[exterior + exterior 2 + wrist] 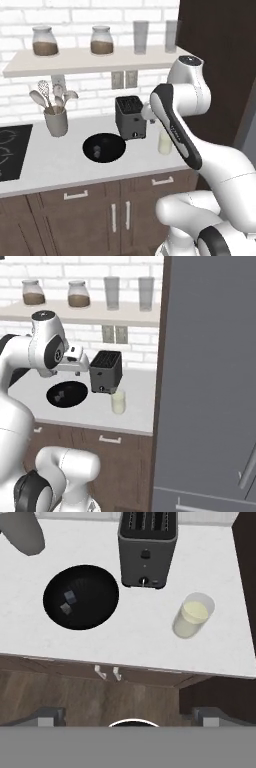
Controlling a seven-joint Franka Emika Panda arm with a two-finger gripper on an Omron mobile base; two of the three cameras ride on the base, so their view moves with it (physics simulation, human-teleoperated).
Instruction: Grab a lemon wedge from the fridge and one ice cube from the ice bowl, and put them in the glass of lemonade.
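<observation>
The fridge (210,381) fills the right side with its doors shut, so the lemon wedge is hidden. On the white counter (140,642) lies the black ice bowl (81,597) with two small ice cubes (70,597) in it. The glass of lemonade (192,615) stands to the bowl's right, in front of the toaster (147,547). My gripper (130,717) hangs open and empty high over the counter's front edge, between bowl and glass. In the right base view the hand (75,362) sits just left of the toaster (106,372), above the bowl (67,394).
A grey utensil holder (56,121) stands left of the bowl (103,147), with the black stove top (10,150) beyond it. A wall shelf (95,60) carries two jars and two tall glasses. Wooden cabinets (100,210) run under the counter.
</observation>
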